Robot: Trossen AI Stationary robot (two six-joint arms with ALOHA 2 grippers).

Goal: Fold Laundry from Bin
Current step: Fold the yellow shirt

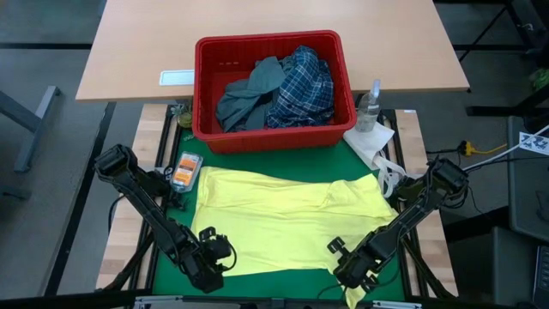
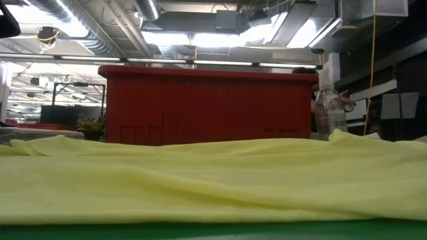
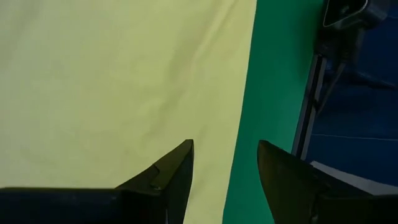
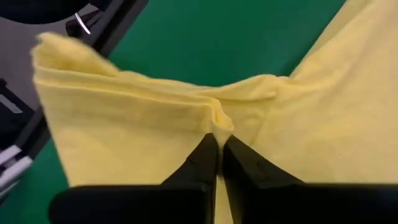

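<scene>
A wide green mat [image 1: 171, 257] is covering the near part of the table, and a soft yellow garment [image 1: 283, 223] is lying spread flat across it, filling most of the mat from left to right. Beyond it, at the far edge of the mat, a rectangular red plastic bin [image 1: 273, 137] is sitting with a grey-blue garment [image 1: 249, 94] and a blue-white plaid shirt [image 1: 304, 86] bunched inside. At the near right corner, the right gripper [image 4: 217, 146] is pinching a raised fold of the yellow cloth, its jaws closed tight on the fabric. At the near left, the left gripper [image 3: 225, 163] is hovering over the garment's edge with its jaws standing apart, holding nothing
</scene>
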